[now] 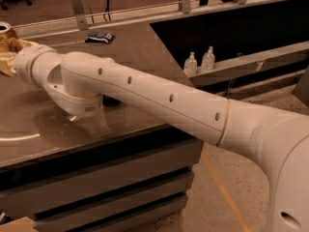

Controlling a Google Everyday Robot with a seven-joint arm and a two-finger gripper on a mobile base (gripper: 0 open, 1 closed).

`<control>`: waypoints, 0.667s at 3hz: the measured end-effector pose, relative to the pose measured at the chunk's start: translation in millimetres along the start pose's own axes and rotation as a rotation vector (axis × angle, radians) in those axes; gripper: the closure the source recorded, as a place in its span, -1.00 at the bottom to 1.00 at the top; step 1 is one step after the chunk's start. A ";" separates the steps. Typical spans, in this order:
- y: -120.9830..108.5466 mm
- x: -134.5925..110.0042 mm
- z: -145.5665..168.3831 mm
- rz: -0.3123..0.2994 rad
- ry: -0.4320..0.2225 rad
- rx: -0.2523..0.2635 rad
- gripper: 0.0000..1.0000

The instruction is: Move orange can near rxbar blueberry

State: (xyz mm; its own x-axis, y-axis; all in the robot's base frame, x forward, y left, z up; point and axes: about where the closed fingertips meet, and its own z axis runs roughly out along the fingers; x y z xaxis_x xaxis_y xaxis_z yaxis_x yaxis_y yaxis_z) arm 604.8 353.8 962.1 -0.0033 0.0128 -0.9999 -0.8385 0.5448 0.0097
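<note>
The orange can (pixel 5 35) is held in my gripper above the table at the far left, partly cut off by the frame. My gripper (pixel 9 58) is right at the can, at the end of the white arm (pixel 145 93) that reaches across the table from the right. The wrist hides most of the gripper. The rxbar blueberry (pixel 100 37) lies flat near the table's far edge, to the right of the can and well apart from it.
The dark metal table (pixel 43 124) has a front edge over dark drawers. A dark object (pixel 111 101) peeks out from under the arm. Two clear bottles (pixel 200 61) stand on a low ledge to the right. A rail runs behind the table.
</note>
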 end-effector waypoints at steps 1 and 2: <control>20.0 -7.2 -9.9 0.037 -0.025 -0.130 1.00; 40.8 -14.9 -13.7 0.040 -0.053 -0.215 1.00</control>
State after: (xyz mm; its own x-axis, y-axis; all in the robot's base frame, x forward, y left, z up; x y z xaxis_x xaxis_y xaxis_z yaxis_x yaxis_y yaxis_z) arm 563.2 364.4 977.3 -0.0146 0.0782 -0.9968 -0.9351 0.3520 0.0413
